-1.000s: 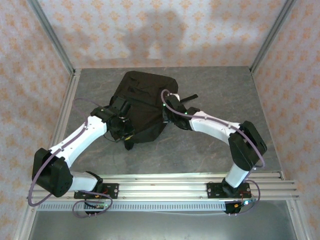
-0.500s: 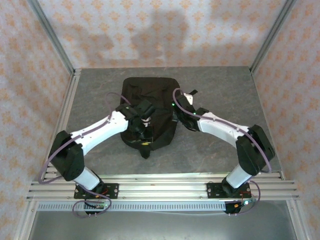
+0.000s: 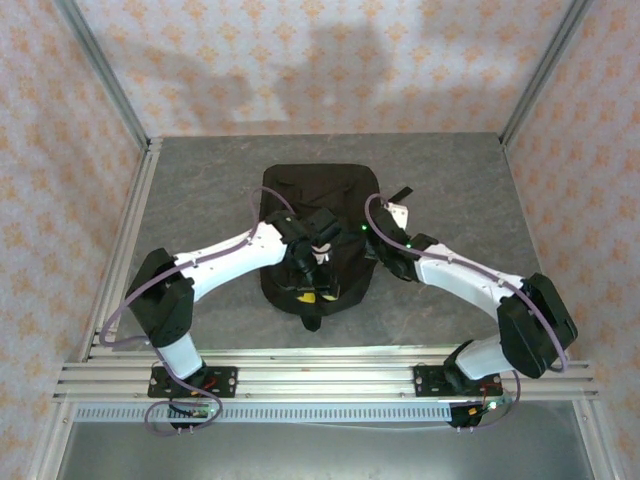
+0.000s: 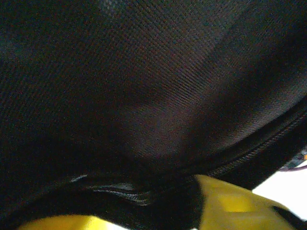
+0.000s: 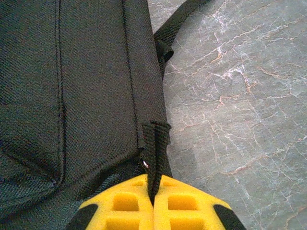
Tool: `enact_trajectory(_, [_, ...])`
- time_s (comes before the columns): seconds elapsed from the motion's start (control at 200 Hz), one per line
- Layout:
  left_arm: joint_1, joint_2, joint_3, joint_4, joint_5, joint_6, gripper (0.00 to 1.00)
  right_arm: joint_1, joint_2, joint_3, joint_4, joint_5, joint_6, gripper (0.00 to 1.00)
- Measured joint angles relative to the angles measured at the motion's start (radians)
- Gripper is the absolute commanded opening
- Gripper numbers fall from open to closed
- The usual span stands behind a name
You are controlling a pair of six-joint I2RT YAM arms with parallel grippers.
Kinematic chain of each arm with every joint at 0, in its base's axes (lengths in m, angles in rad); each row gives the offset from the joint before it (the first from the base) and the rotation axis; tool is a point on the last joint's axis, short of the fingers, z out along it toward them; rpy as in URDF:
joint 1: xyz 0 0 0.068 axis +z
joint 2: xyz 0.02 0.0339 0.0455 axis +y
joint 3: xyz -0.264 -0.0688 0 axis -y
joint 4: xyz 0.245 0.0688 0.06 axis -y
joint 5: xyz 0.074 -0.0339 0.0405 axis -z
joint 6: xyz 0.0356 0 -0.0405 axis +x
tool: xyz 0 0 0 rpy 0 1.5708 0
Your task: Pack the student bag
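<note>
The student bag (image 3: 320, 205) is a big black fabric backpack lying flat mid-table. My left gripper (image 3: 312, 290) sits over its near end. In the left wrist view its yellow fingers (image 4: 230, 201) stand apart, with a fold of the bag's fabric (image 4: 158, 120) lying in the gap. My right gripper (image 3: 373, 258) is at the bag's right edge. It is shut on a short black webbing loop (image 5: 156, 143) sewn to the side seam, the loop pinched between the yellow fingertips of the gripper (image 5: 153, 191).
The grey marbled table (image 3: 460, 180) lies bare to the right of the bag. A black shoulder strap (image 5: 180, 17) trails onto it from the bag's far right. Metal frame posts (image 3: 130, 210) and papered walls close in the sides and back.
Both arms and the bag have shifted right, and the bag has turned squarer to the table. The left fingers, shut before, now stand apart.
</note>
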Motion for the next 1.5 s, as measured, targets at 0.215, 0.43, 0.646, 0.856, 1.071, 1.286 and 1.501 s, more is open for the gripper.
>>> enact_trajectory(0.215, [0.001,-0.09,0.052,-0.005,-0.026,0.046,1.0,-0.001,-0.033,-0.021,0.012,0.0,-0.001,0.0])
enact_trajectory(0.43, [0.042,-0.217,0.117,-0.001,-0.075,0.077,1.0,-0.005,-0.033,-0.021,0.011,0.0,-0.001,0.0])
enact_trajectory(0.646, [0.174,-0.336,0.119,0.026,-0.124,0.101,1.0,-0.007,-0.058,-0.021,0.006,-0.015,-0.01,0.61])
enact_trajectory(0.856, [0.252,-0.434,0.128,0.028,-0.422,0.131,1.0,-0.014,-0.159,0.047,-0.069,-0.069,-0.131,0.99])
enact_trajectory(1.071, [0.291,-0.642,-0.14,0.269,-0.863,0.343,1.0,-0.013,-0.238,0.276,-0.141,-0.117,-0.299,0.99])
enact_trajectory(1.286, [0.454,-0.774,-0.657,0.691,-0.99,0.599,1.0,-0.013,-0.314,0.33,-0.086,-0.102,-0.495,0.99])
enact_trajectory(1.501, [0.536,-0.757,-0.962,0.934,-1.02,0.622,1.0,-0.013,-0.317,0.117,0.121,-0.01,-0.775,0.99])
